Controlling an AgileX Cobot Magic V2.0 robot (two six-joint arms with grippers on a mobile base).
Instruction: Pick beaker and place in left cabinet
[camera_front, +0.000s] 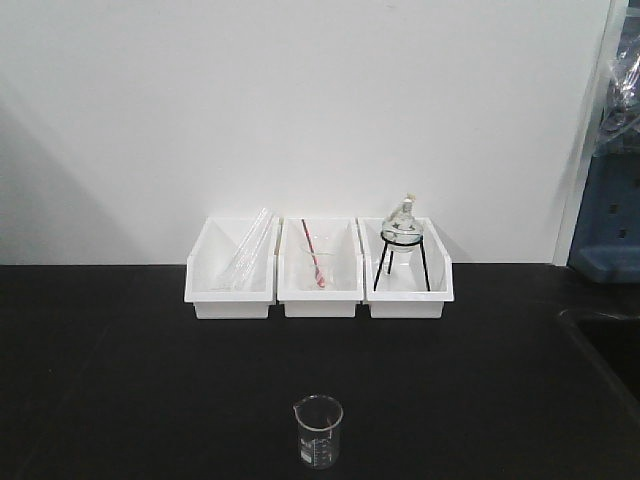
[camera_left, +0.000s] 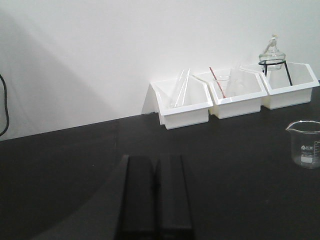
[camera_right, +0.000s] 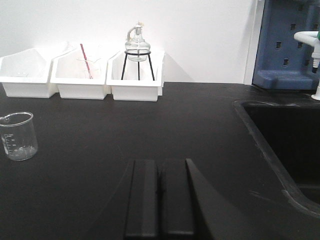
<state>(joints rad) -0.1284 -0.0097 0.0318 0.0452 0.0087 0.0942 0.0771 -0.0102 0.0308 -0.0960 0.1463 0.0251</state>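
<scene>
Front camera: the beaker (camera_front: 318, 430) stands upright on the black bench (camera_front: 120, 380) at the bottom centre of the frame, all by itself. Along the white wall at the back is a row of three white bins. The left bin (camera_front: 230, 295) has glass tubes leaning in it (can't count them), the middle bin (camera_front: 319, 295) has a clear cup with a red rod (camera_front: 313, 255), and the right bin (camera_front: 405, 298) has a round flask (camera_front: 402, 225) on a black tripod. All of that is well apart from the beaker.

In the left wrist view my left gripper (camera_left: 156, 159) is at bottom centre, clenched with nothing in it. The beaker is over at the right edge, partly cut off, with only bare bench between. Same deal on the right wrist view: the right gripper (camera_right: 160, 162) is clenched and empty, and the beaker is at the left edge, clipped by the frame.

There's a sink (camera_right: 260, 135) sunk into the bench at the right of that view, and a blue rack (camera_right: 282, 45) at the upper right. The beaker's markings are too faint to read.
</scene>
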